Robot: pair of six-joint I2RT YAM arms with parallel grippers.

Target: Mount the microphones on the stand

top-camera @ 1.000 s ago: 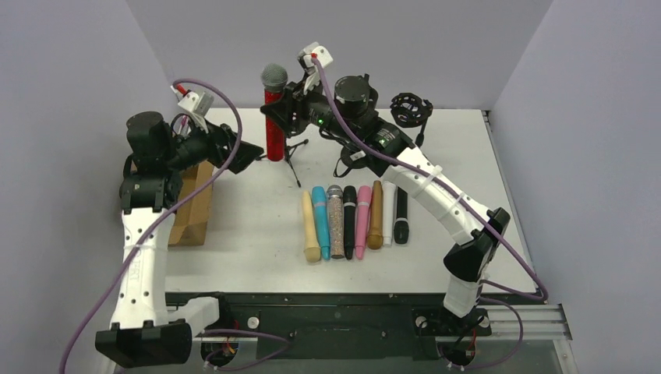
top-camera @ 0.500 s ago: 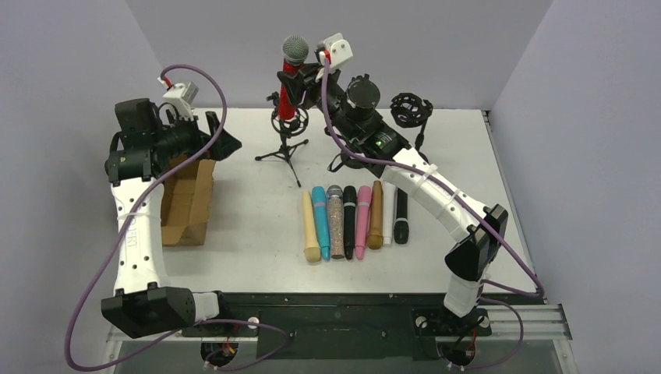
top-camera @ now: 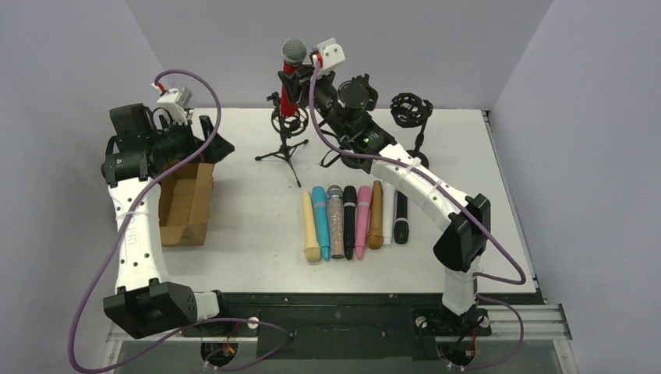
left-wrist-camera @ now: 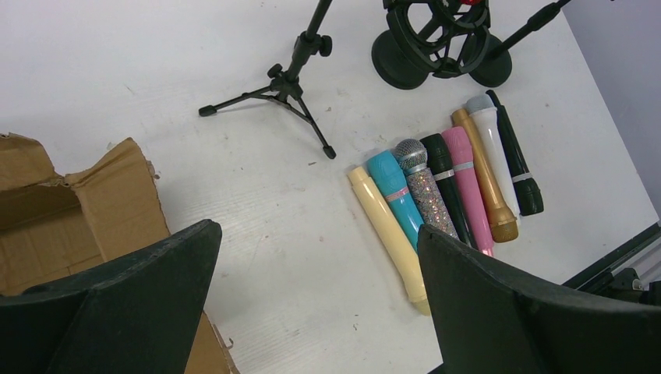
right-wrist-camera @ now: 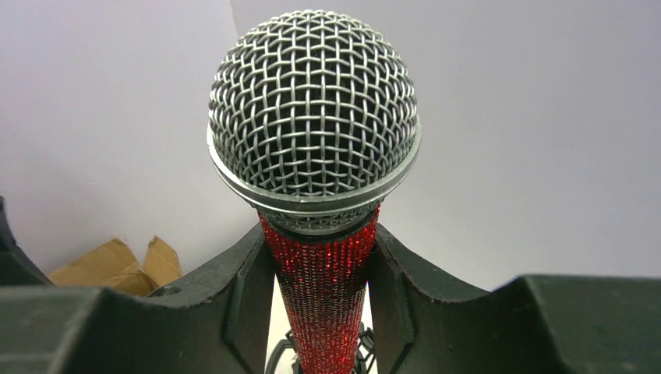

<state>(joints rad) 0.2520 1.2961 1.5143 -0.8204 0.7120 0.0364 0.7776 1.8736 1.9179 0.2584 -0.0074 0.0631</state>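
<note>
White table (top-camera: 249,226) carries eight microphones (top-camera: 350,222) in one row. A ninth, red microphone (right-wrist-camera: 313,117) stands upright, clamped by the right gripper (right-wrist-camera: 319,261), at the tripod stand (top-camera: 285,148) top. Left gripper (left-wrist-camera: 318,234) gapes wide, empty.

Left arm (top-camera: 136,234) up steeply from the near-left base, bent at the top, forearm levelled toward the right. Left gripper (top-camera: 214,144) at the far left, tilted down and rightward, jaws spread wide, both fingers (left-wrist-camera: 140,304) bare, empty. Right arm (top-camera: 421,187) up from the near-right base to a raised elbow, then stretched long toward the far middle. Right gripper (top-camera: 302,78) high at the far side, 2 fingers (right-wrist-camera: 242,288) pressed against either side of the red microphone (right-wrist-camera: 312,117), gripped upright just below its head.
</note>
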